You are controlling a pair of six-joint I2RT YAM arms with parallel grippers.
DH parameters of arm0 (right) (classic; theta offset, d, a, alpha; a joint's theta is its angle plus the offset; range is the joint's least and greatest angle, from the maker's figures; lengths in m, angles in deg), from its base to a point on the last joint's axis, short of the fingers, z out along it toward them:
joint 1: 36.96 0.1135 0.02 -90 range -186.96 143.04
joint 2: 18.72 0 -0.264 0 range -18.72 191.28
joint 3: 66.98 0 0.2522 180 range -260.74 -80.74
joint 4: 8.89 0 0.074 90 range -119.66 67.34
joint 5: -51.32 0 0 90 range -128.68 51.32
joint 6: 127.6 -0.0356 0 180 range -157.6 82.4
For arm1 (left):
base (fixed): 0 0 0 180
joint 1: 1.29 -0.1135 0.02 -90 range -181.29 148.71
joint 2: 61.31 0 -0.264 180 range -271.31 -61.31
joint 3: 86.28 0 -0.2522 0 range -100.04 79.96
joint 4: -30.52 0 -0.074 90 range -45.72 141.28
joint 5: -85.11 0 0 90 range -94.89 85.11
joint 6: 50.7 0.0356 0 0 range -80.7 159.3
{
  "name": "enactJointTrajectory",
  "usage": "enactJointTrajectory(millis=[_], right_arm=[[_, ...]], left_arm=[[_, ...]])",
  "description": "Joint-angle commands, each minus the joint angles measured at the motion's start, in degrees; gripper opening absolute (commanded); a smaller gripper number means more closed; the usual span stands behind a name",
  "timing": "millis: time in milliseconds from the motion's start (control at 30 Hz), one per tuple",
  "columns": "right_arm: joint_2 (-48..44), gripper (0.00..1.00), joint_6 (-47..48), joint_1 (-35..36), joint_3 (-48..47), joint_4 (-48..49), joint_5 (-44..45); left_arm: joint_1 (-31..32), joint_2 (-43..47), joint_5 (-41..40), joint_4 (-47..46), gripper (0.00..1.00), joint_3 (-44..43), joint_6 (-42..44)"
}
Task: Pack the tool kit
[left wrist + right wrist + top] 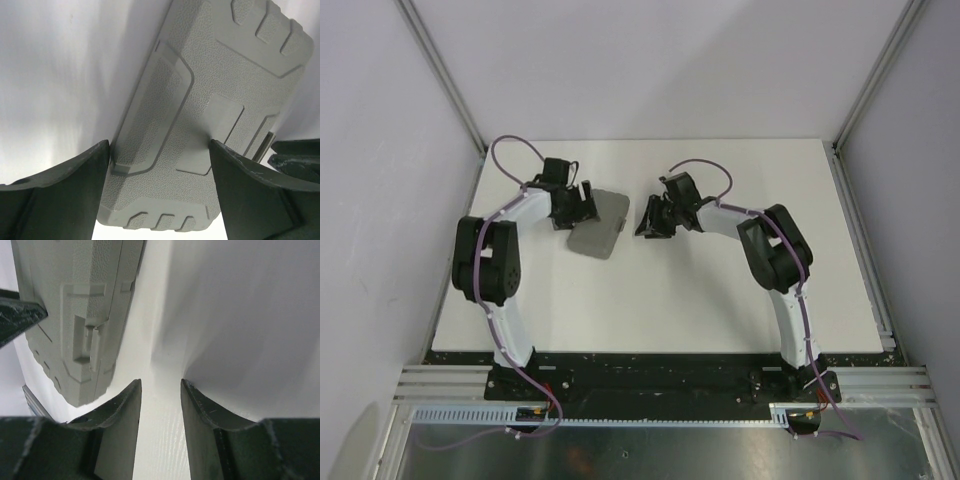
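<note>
- Fingers (60, 200) of the left gripper (159, 170) spread wide and released, one at the lower left of the left wrist frame, the other at the lower right
- Between and beyond them, the tool kit case (210, 90): grey pebbled plastic, shut, an outer face up, running diagonally from bottom centre to the upper right corner
- Contact between those fingers and the case impossible to judge (tips overlapping its edges in the picture, nothing more)
- Fingers (117, 430) of the right gripper (161, 390) at the bottom of the right wrist frame, slightly apart with only a narrow gap, nothing grasped
- Bare white table (225, 315) showing through that gap and filling the right half of the frame
- Same case in the upper left of the right wrist frame, a moulded latch on the side turned to the camera, near the right fingers but apart from them
- In the top external view, case lying flat on the table just left of centre, left gripper over its upper left part, right gripper near its right edge
- Both arms bent inward toward the middle of the frame, bases at the bottom
</note>
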Motion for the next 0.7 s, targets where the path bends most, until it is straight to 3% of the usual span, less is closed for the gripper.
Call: enactJointTrajectory(millis=[0, 233, 467, 667], right_arm=[[-2.1, 0.43, 1.0, -1.7, -1.1, 0.5, -0.8], [-2.5, 0.40, -0.3, -3.3, -0.9, 4.3, -5.0], [-2.0, 0.19, -6.8, -3.3, 1.9, 12.9, -12.5], [-2.9, 0.11, -9.6, -2.9, 4.5, 15.6, -15.3]], left_arm=[[2.5, -0.7, 2.9, 8.8, 0.80, 7.0, -2.2], [5.6, -0.7, 5.3, 8.7, 0.77, 8.3, -7.3], [6.5, -0.7, 6.0, 7.3, 0.73, 8.0, -13.4], [6.8, -0.6, 8.9, 4.6, 0.72, 7.3, -17.0]])
